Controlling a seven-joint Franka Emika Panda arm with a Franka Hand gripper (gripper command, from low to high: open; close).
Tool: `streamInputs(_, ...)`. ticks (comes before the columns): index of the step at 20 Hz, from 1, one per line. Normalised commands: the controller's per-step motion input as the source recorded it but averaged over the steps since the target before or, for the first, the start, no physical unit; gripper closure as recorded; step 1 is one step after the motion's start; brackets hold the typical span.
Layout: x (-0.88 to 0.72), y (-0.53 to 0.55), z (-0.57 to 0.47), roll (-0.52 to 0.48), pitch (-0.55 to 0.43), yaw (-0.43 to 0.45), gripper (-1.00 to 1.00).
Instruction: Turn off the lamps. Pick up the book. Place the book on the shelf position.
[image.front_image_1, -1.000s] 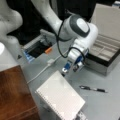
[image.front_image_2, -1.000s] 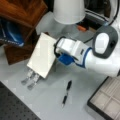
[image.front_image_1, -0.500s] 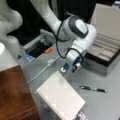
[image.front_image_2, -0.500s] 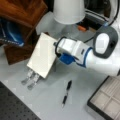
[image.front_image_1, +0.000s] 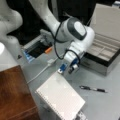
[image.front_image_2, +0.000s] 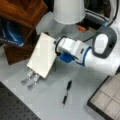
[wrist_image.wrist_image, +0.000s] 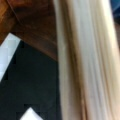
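The white spiral-bound book (image.front_image_1: 61, 97) (image.front_image_2: 42, 55) leans tilted on a small metal stand (image.front_image_2: 30, 80). My gripper (image.front_image_1: 65, 71) (image.front_image_2: 56, 53) is at the book's upper edge, its jaws still open. In the wrist view the book's page edge (wrist_image.wrist_image: 85, 62) fills the right half, very close. The lamp's off-white shade (image.front_image_2: 68, 11) stands behind the arm; its white switch (image.front_image_1: 51, 61) and cord (image.front_image_1: 37, 73) lie on the table. The shelf position, a reddish-brown wooden block (image.front_image_1: 12, 95) (image.front_image_2: 22, 10) (wrist_image.wrist_image: 32, 27), sits beside the book.
A black pen (image.front_image_1: 93, 89) (image.front_image_2: 66, 93) lies on the table close to the book. A grey compartmented box (image.front_image_1: 105, 52) (image.front_image_2: 107, 100) stands beyond the pen. A black tray (image.front_image_1: 37, 50) sits behind the switch. A dark perforated board (image.front_image_2: 15, 107) fills a front view's bottom left.
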Motion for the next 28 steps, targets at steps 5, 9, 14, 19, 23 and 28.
streamInputs(5, -0.02, -0.13, 0.01, -0.181, -0.013, 0.076, -1.00)
streamInputs(9, 0.02, -0.11, 0.00, -0.185, -0.017, 0.093, 1.00)
streamInputs(14, 0.05, -0.08, 0.01, -0.188, -0.003, 0.090, 1.00)
streamInputs(19, 0.08, -0.08, 0.02, -0.188, 0.012, 0.078, 1.00)
streamInputs(23, 0.08, -0.08, 0.04, -0.185, 0.020, 0.073, 1.00)
streamInputs(28, 0.11, -0.07, 0.03, -0.192, 0.024, 0.066, 1.00)
